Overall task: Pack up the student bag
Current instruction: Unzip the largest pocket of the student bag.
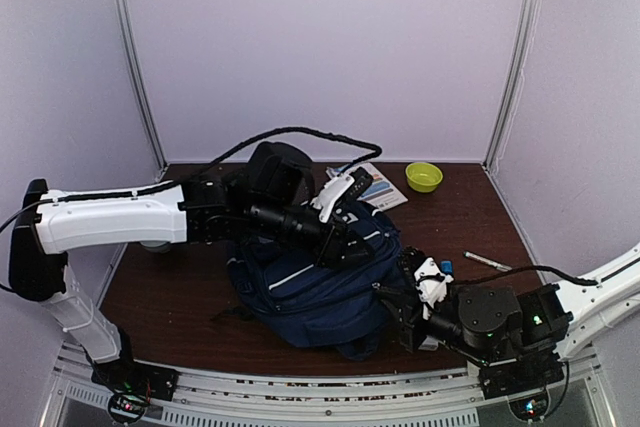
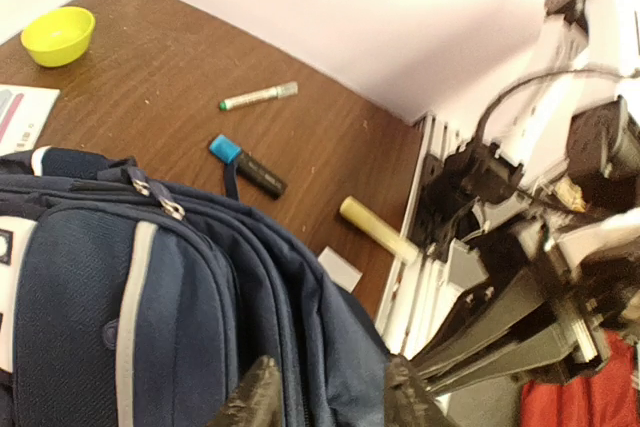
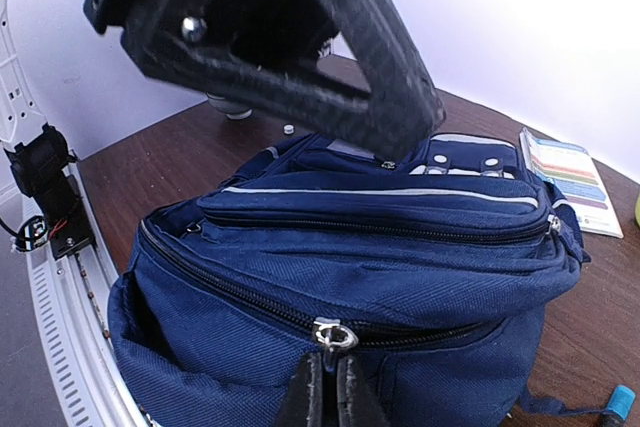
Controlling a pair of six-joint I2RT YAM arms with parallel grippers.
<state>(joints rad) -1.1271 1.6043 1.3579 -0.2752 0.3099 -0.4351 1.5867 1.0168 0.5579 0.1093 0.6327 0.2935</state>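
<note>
So, the student bag is sitting roughly in the middle of the bench, slumped between the two arms. The zip-opening step is probably what's being worked on, since nothing is being packed yet: a marker, a highlighter and a yellow stick are lying loose on the bench to the bag's right, with a booklet and a yellow bowl being left further back. The right tool is being held pressed together just under the zipper slider. It's most likely on the pull tab, but the tab is being hidden by the fingers, so that can't be confirmed. The left tool is being held spread, hovering above the bag's fabric without touching it. A steady pull along the zipper track is probably being called for next, with the bag being pinned by the left tool so it isn't dragged along. Room-wise, the bag's near side is being crowded by the right arm and the front rail, while more open bench is being offered to the bag's left and far right.
</note>
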